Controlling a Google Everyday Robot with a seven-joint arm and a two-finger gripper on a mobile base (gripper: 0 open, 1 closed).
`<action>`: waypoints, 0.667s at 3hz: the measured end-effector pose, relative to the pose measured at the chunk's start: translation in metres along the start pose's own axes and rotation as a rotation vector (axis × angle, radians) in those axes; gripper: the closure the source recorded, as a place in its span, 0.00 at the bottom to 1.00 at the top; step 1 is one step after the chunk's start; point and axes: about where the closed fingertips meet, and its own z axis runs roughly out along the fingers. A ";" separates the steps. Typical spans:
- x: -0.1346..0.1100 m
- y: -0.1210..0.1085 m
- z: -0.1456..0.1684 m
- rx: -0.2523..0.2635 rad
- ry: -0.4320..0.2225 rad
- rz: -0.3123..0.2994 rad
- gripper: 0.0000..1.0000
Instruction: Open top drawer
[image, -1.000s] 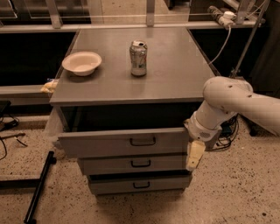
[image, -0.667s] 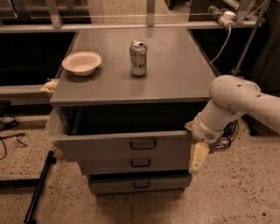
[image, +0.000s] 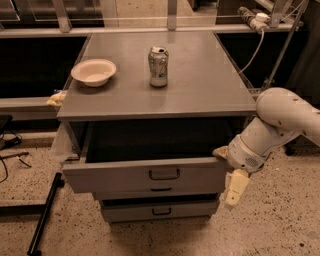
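- Bowl (image: 93, 72): left on the worktop (image: 200, 85), well back from the front edge.
- Can (image: 158, 66): upright, mid-worktop, to the right of the bowl.
- Top drawer (image: 125, 175): directly under the worktop, standing well out with its dark inside showing. The task looks largely done.
- Handle (image: 164, 174): front centre, unheld.
- Hand (image: 231, 174): at the drawer's right front corner, probably to work that corner. Its fingers are apart.
- Arm (image: 280, 120): enters from the right, bent, wrist angled down-left.

A smooth white arm (image: 282, 117) is seen, built of rounded, tubular segments with a bulbous shell at the bend. Its lower end is finished with a pale grey wrist collar (image: 246, 156) marked by small dark dots. The gripper (image: 232, 179), moulded in yellowish cream, is placed just beside the right end of the top drawer (image: 125, 175).
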 end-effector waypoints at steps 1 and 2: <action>0.003 0.009 0.000 -0.028 -0.003 0.018 0.00; 0.003 0.009 0.000 -0.028 -0.003 0.018 0.00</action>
